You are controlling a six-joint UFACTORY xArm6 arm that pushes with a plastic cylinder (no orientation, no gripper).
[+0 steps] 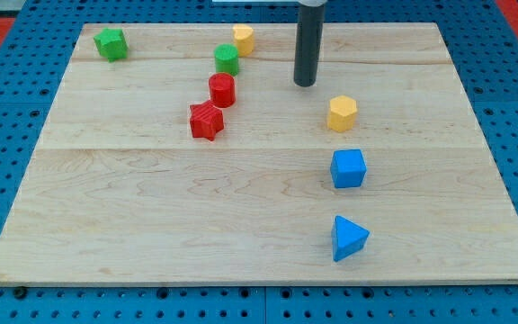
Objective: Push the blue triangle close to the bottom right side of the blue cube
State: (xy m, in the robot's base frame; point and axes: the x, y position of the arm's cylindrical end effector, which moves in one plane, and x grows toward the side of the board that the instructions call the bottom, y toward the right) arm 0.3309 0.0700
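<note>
1. My tip (305, 84): end of a straight dark rod, resting on the wooden board (151, 225) near the view's top, right of centre. It carries no jaws, so there is nothing to open or close and it holds nothing; it touches no block.
2. Yellow hexagonal block (342, 113): nearest item, just below and right of my tip, apart from it.
3. Blue cube (348, 168): directly below the yellow block; the reference piece for the task.
4. Blue triangle (349, 238): the task's block, near the view's bottom edge, below the cube with a clear gap between them. In my judgement, it needs an upward nudge from beneath, so my tip must travel round both blue pieces.
5. Red cylinder (222, 90), red star (206, 121), green cylinder (227, 59), yellow block (243, 38): clustered left of my tip, out of the route.
6. Green star (111, 43): far top left corner.
</note>
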